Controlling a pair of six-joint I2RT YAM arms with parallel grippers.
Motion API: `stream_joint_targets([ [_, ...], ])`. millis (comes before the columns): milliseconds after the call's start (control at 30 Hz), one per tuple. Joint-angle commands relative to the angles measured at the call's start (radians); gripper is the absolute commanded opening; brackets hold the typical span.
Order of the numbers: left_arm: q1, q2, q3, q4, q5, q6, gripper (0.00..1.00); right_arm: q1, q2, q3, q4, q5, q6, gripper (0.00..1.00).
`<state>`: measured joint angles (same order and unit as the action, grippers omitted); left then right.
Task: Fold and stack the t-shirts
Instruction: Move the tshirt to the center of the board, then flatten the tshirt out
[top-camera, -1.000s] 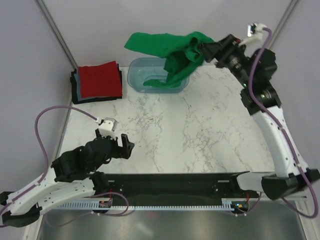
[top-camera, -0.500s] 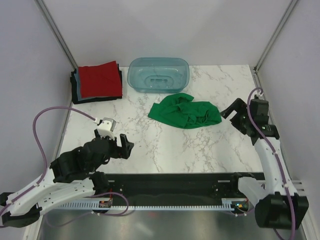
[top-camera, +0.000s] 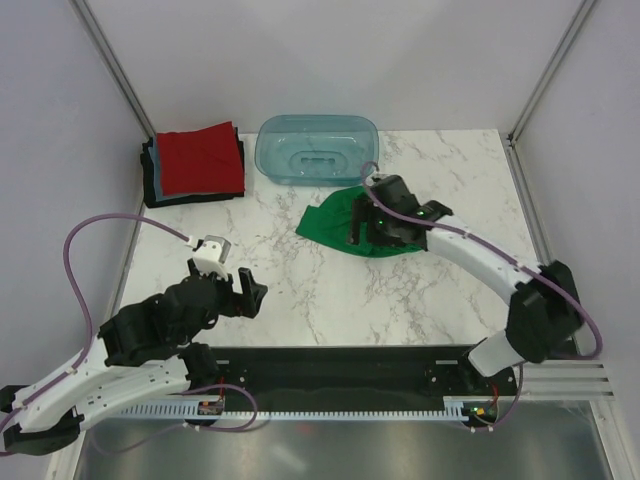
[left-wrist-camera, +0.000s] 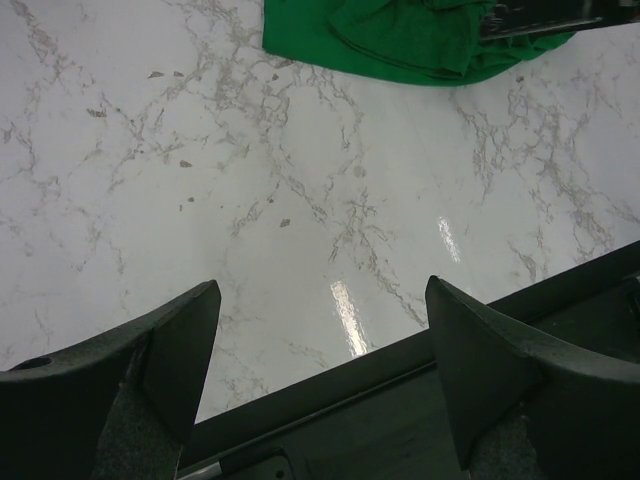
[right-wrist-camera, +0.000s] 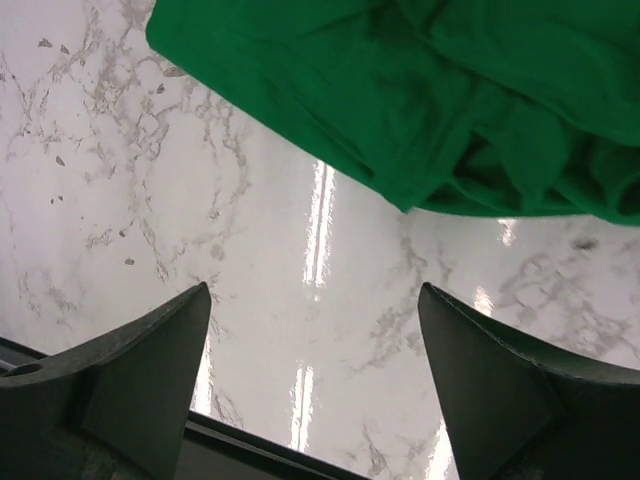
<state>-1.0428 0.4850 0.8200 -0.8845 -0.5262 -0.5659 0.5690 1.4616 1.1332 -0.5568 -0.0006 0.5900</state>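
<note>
While the green shirt (top-camera: 325, 222) is lying crumpled on the table (top-camera: 400, 310), just in front of the tub (top-camera: 275, 155), the right gripper (top-camera: 358, 228) is hanging over it w/ fingers spread wide and nothing btwn them. Its wrist view is showing bare marble at the tips and cloth just beyond. It's prob. lining up to catch an edge and pull the shirt flat, since a bunched heap isn't going to fold neatly. The left gripper (top-camera: 250, 290) is hovering near its own base, also spread and empty, well apart from the cloth. The folded pile, red shirt (top-camera: 200, 160) on top, is sitting in the far left corner, out of the way of the folding spot.
</note>
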Motion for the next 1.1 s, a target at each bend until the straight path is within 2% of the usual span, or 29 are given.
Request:
stream_joint_targets([
  [0,0.0,-0.013,0.024,0.019,-0.029,-0.035,0.9,0.104,0.153,0.189,0.0,0.134,-0.012,0.93],
  [133,0.0,-0.026,0.024,0.019,-0.032,-0.037,0.9,0.173,0.437,0.474,-0.118,0.231,0.016,0.94],
  [400,0.0,-0.054,0.022,0.021,-0.038,-0.035,0.9,0.18,0.735,0.827,-0.259,0.356,0.08,0.93],
  [633,0.0,-0.054,0.022,0.021,-0.044,-0.035,0.9,0.187,0.842,0.905,-0.331,0.465,0.128,0.89],
  [767,0.0,-0.056,0.021,0.022,-0.04,-0.035,0.9,0.187,0.89,0.936,-0.345,0.499,0.123,0.82],
  [933,-0.002,-0.056,0.021,0.022,-0.04,-0.035,0.9,0.187,0.922,0.953,-0.345,0.499,0.122,0.62],
  [967,0.0,-0.054,0.019,0.022,-0.041,-0.035,0.9,0.186,0.921,0.952,-0.345,0.505,0.12,0.56],
  [1000,-0.002,-0.052,0.021,0.022,-0.041,-0.037,0.9,0.186,0.91,0.942,-0.344,0.51,0.12,0.46],
  [1067,-0.002,-0.051,0.019,0.022,-0.041,-0.037,0.9,0.186,0.896,0.936,-0.342,0.514,0.12,0.36],
])
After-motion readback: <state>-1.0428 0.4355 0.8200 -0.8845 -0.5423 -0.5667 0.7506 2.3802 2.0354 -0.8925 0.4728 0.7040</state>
